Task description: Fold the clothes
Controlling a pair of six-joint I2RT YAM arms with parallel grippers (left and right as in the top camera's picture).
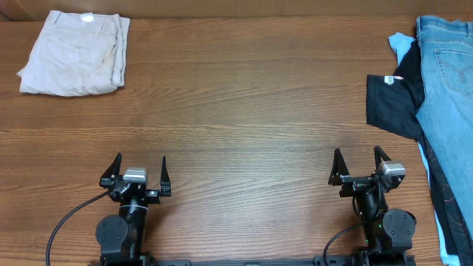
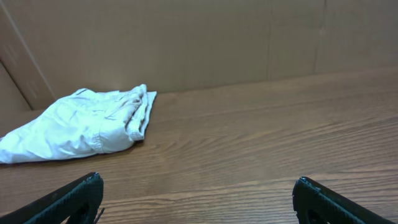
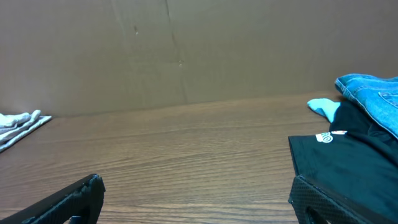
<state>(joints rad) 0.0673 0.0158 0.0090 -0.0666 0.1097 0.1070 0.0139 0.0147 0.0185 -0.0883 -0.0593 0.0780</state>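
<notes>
left gripper [image 1: 140, 159] and right gripper [image 1: 358, 151]: we see both spread wide, empty | beige trousers [image 1: 74, 53]: soft creased rectangle, far-left corner | jeans [image 1: 447, 81]: stitched blue denim over smooth black tee [image 1: 395, 103], right edge | table [image 1: 236, 111]: wood grain

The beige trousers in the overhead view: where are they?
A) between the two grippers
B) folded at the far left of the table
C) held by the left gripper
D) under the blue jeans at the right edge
B: the beige trousers lie folded at the far left of the table, apart from the jeans at the right, and nothing touches them.
</notes>
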